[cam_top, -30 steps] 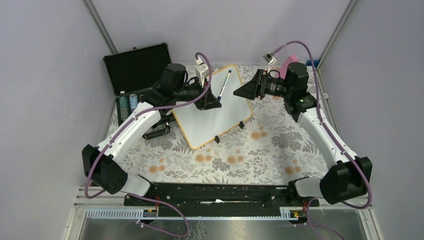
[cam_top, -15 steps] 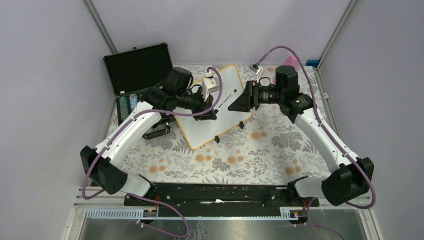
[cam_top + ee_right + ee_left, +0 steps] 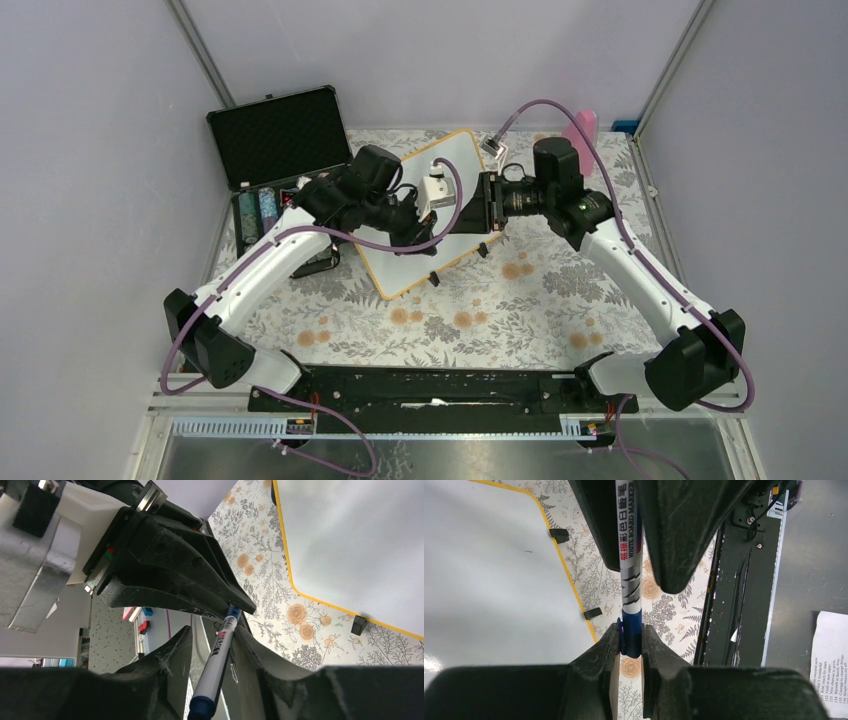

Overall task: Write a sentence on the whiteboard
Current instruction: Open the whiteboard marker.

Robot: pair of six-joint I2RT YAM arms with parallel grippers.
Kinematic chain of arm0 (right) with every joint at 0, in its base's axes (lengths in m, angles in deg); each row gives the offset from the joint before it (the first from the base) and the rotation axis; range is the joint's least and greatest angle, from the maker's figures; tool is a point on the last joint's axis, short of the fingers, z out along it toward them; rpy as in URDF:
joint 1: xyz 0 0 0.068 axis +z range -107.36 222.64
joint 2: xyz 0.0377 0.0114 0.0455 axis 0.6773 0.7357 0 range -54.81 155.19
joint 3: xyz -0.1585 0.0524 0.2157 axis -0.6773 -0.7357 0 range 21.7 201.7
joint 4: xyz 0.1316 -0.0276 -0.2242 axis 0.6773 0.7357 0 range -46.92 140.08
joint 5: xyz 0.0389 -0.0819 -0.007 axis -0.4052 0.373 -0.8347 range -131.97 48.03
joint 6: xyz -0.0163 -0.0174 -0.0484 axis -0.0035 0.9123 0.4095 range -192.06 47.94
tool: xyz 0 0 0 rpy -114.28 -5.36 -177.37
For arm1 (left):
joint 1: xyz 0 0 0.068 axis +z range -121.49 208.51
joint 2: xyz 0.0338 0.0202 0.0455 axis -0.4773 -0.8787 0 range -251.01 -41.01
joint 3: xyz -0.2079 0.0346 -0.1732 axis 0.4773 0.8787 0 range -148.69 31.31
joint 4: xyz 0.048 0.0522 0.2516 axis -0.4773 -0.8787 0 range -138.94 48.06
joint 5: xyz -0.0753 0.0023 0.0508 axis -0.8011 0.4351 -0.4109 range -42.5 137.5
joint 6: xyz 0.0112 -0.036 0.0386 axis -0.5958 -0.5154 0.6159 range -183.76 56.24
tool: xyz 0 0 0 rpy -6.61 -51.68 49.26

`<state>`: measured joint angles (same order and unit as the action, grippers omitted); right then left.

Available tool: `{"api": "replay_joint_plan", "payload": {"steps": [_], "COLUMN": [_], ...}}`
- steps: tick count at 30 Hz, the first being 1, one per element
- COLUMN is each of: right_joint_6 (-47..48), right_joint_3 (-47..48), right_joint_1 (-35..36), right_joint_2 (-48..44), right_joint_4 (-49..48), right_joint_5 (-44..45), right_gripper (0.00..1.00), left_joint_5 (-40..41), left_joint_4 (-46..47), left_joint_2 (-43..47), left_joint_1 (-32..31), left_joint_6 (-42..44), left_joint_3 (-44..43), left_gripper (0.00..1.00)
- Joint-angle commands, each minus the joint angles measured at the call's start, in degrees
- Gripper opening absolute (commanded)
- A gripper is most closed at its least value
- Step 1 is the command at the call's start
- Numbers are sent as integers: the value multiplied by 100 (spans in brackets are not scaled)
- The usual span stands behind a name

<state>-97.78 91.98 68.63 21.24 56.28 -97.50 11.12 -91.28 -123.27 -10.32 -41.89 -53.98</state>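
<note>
- The left gripper [image 3: 630, 639] pinches the blue end of a whiteboard marker [image 3: 630, 575]; its two fingers press on that end from both sides.
- The right gripper [image 3: 214, 630] faces it from the opposite side. Its jaws are spread on either side of the marker's white barrel, and the right wrist view shows a thin gap on each side.
- In the top view the two grippers meet above the right part of the whiteboard [image 3: 410, 265].
- The whiteboard lies on the flowered table cover [image 3: 520, 300], in the far middle, turned at an angle. Its two small black feet are on the near right edge.
- An open black case [image 3: 275, 135] stands just left of the board, at the far left corner.
</note>
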Motion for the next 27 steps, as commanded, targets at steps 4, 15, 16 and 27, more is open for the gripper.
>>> {"api": "replay_joint_plan", "payload": {"steps": [4, 15, 16, 27], "right_joint_6": [-39, 75, 82, 209], "right_joint_3": [-39, -133, -135, -27], "right_joint_1": [201, 256, 257, 257], "right_joint_2": [-19, 64, 64, 46], "right_joint_4": [-44, 61, 65, 195], "right_joint_5": [-98, -121, -131, 71], "right_gripper": [38, 37, 36, 0], "left_joint_5": [150, 183, 242, 295], "left_joint_4": [-12, -249, -250, -288], "left_joint_2": [-23, -62, -56, 15], "left_joint_1": [-95, -194, -193, -191], "left_joint_6": [271, 547, 559, 578], "left_joint_3": [-296, -324, -333, -284], "left_gripper": [0, 0, 0, 0]}}
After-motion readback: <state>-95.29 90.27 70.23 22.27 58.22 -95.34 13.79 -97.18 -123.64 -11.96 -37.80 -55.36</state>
